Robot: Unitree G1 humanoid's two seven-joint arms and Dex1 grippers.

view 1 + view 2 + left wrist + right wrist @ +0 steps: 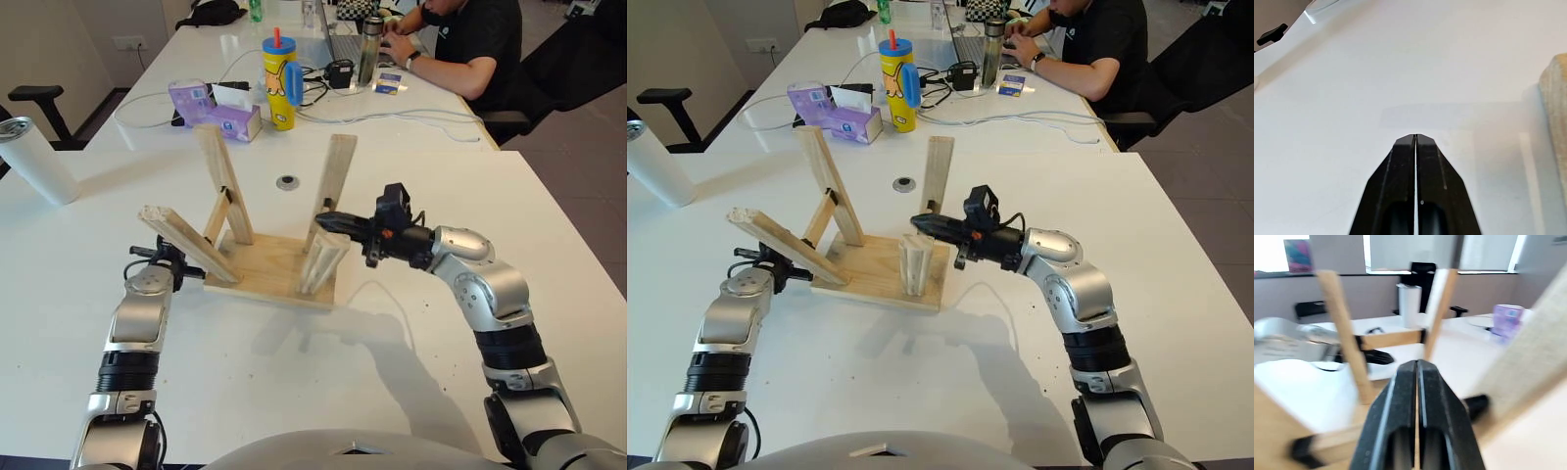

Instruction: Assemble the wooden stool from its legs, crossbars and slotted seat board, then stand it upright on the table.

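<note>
Now, left gripper [1415, 137]: arm stretched low, jaws together, slanted leg [186, 243] beside.
Right gripper [1416, 363]: elbow bent, jaws together near rough pale leg [323, 262].

The left gripper [1415, 138] is held low and straight ahead, its jaws pressed shut. The right gripper [1416, 363] is carried higher, elbow bent, forearm turned leftward, jaws likewise closed.

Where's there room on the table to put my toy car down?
Bare table lies in front of the stool, between both arms, and to the right past the right arm. It is crowded behind, around the yellow cup and tissue boxes.
</note>
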